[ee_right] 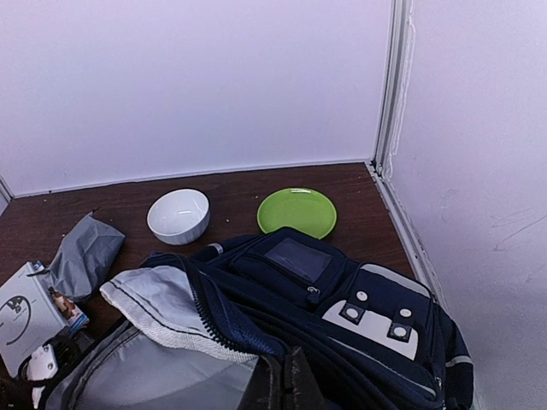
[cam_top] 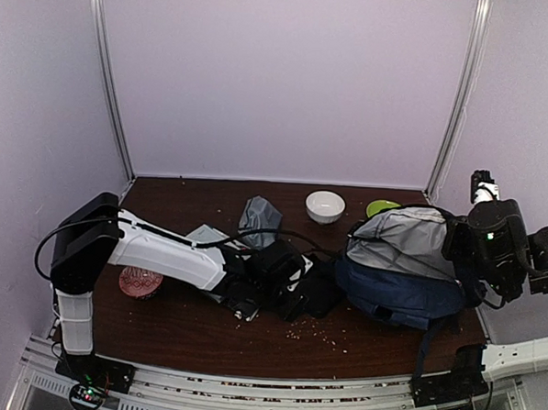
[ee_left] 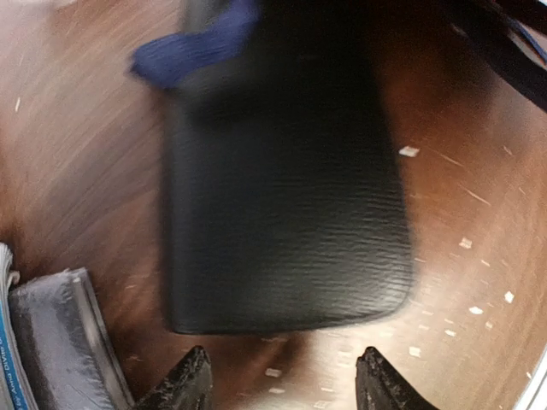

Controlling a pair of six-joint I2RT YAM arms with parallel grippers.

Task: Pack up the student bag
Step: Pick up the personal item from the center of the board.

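Found student bag [cam_top: 399, 267] on right side of tabletop [cam_top: 184, 333], front pockets and white buckle patch facing up. Noted main compartment unzipped and gaping leftward, exposing grey lining.

Saw left fingers [ee_left: 190, 386] spread wide, gripping nothing, tips just short of near edge of black textured case [ee_left: 282, 196] lying flat on wood. Logged motion blur across left wrist view.

Spotted right fingers [ee_right: 286, 386] as a dark shape at bag's opening rim. Fingers closed; cannot tell whether pinching fabric.

Recorded white bowl [cam_top: 324, 206] and green plate [cam_top: 381, 208] behind bag, apart from each other. Recorded grey pouch [cam_top: 259, 218] left of bowl, booklet [cam_top: 208, 238] beside left arm, pale crumbs [cam_top: 318, 331] strewn near case.
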